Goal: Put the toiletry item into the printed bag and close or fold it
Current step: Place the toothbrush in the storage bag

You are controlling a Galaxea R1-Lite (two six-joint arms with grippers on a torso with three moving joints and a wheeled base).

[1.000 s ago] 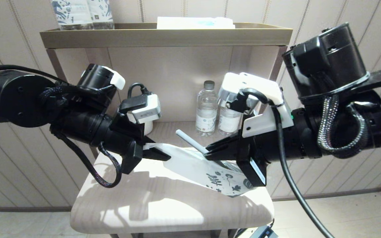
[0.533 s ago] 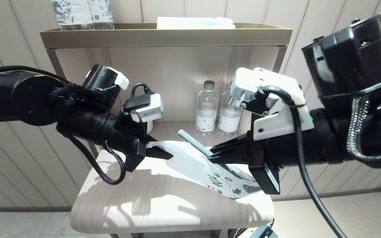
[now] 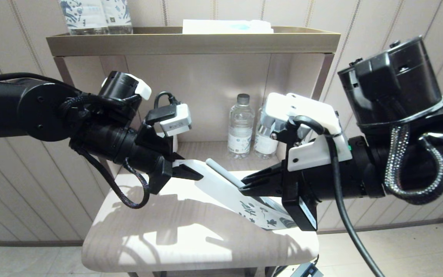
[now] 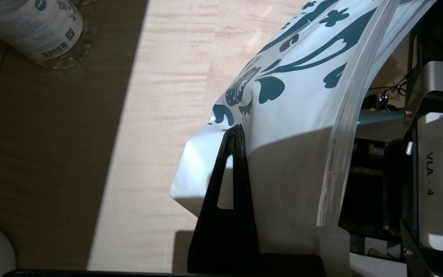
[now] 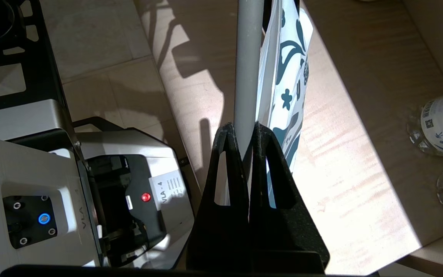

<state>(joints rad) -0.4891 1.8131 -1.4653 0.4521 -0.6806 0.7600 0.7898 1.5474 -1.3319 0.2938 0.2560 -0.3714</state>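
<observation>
Both grippers pinch: left gripper [image 3: 190, 174] clamps the printed bag [image 3: 221, 188] at its plain end, above the stool seat [image 3: 190, 238]; right gripper [image 3: 246, 184] nips the toothbrush [image 3: 223, 173] beside the bag. Best keep the bag taut and steer the brush squarely at the zip edge.

Two grippers were counted: the left gripper [image 3: 190, 174] and the right gripper [image 3: 249, 184]. One printed bag [image 3: 227, 189] was seen, and one toothbrush [image 3: 224, 174], its head hidden. Two clear water bottles were counted on the lower shelf, one [image 3: 240, 127] in plain sight and the second [image 3: 264, 143] partly hidden behind the right arm. Two blue-patterned bottles [image 3: 95, 16] were counted on the top shelf, alongside one flat white and light blue packet [image 3: 227, 26]. One pale surface [image 3: 190, 234] was seen below it all.
</observation>
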